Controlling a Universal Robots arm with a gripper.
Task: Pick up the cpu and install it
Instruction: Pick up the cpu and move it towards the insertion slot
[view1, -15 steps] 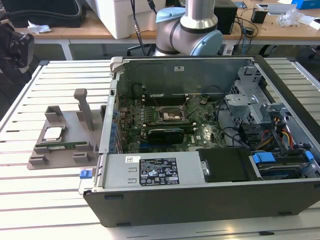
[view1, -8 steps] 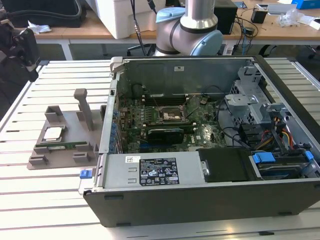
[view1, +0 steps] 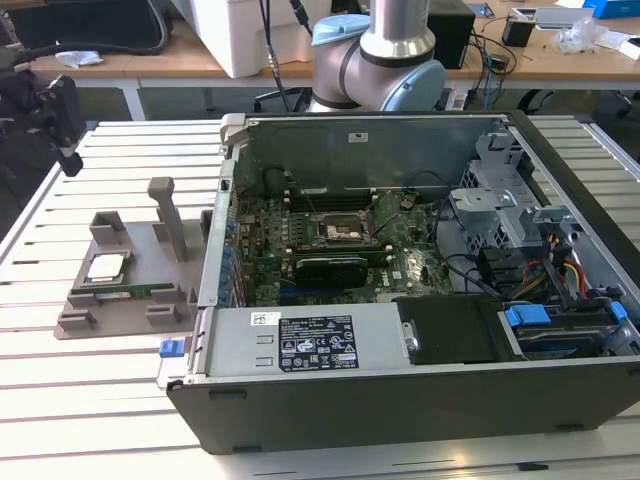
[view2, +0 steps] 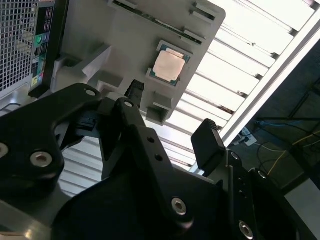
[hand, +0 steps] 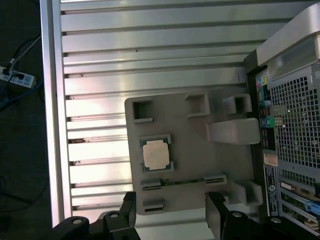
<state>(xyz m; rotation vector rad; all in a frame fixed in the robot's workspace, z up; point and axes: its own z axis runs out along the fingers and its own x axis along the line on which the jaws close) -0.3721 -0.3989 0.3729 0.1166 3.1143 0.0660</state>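
Note:
The cpu, a small square chip with a silver top and a green rim, lies flat in a recess of the grey holder on the table. It also shows in the second wrist view, cpu, and in the exterior view, cpu, left of the open computer case. My gripper hangs above the holder, open, with nothing between its black fingers. It is well clear of the chip. Inside the case, the black socket frame sits on the green mainboard.
A long green memory stick stands in the holder's slot next to the chip. A grey post rises from the holder near the case wall. The slatted table's edge runs close by, with cables on the floor beyond it.

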